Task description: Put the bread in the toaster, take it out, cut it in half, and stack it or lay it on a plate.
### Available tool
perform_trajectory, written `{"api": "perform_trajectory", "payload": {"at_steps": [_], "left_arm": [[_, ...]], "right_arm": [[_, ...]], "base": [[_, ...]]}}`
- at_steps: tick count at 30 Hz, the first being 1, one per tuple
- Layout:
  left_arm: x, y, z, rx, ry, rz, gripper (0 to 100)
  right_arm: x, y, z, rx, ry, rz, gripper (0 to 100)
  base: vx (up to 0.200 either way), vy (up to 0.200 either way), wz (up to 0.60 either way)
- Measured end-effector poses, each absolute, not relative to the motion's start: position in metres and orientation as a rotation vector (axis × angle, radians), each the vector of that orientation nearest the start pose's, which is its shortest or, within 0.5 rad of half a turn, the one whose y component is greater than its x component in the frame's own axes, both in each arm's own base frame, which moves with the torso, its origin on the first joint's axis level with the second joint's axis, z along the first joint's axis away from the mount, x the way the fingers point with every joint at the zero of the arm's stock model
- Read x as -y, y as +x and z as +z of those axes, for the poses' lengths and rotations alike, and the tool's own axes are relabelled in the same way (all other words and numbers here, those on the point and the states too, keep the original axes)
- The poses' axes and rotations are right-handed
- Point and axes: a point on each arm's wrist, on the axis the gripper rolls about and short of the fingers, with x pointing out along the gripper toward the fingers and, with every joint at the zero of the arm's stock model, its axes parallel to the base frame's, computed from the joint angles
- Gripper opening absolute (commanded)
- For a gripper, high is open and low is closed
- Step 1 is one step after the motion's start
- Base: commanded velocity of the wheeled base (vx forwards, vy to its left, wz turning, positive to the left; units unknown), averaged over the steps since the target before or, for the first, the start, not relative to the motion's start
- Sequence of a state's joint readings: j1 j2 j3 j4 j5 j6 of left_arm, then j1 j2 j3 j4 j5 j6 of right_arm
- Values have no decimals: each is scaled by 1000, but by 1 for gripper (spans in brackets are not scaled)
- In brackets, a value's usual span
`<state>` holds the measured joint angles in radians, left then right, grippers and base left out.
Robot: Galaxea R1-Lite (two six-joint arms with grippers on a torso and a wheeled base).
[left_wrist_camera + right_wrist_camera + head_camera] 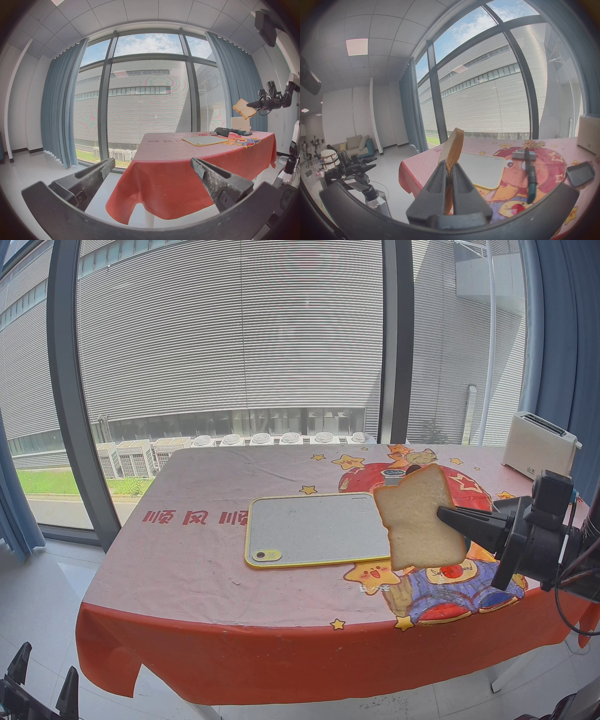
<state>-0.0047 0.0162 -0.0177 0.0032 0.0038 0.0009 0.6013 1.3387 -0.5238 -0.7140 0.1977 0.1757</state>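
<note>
My right gripper (pixel 445 514) is shut on a slice of white bread (pixel 415 521) and holds it upright in the air over the right end of the cutting board (pixel 315 529). In the right wrist view the bread (pixel 453 150) stands edge-on, pinched in that gripper (pixel 450 175). The white toaster (pixel 539 443) stands at the table's far right corner, apart from the bread. A dark flat plate (pixel 580 173) lies near the toaster (pixel 589 134). My left gripper (pixel 153 175) hangs open and empty, low and off the table's left side.
A knife (pixel 530 175) with a dark handle lies on the printed tablecloth between the cutting board (pixel 481 168) and the plate. The table (pixel 187 565) stands against a large window. The cloth left of the board is bare.
</note>
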Motion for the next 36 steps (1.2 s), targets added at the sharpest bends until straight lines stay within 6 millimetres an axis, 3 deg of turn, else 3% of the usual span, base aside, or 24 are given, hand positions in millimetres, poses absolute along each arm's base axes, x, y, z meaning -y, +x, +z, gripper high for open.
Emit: {"api": "perform_trajectory", "payload": {"at_steps": [22,36], "left_arm": [[0,-23,80,-2,-1,-1,100],[0,-23,80,-2,1,-6,100]], "right_arm": [[-137,187,190,-204,200,713,0],[-160,231,171,-312,416,477,0]], "base": [[0,18,0],[0,0,0]]}}
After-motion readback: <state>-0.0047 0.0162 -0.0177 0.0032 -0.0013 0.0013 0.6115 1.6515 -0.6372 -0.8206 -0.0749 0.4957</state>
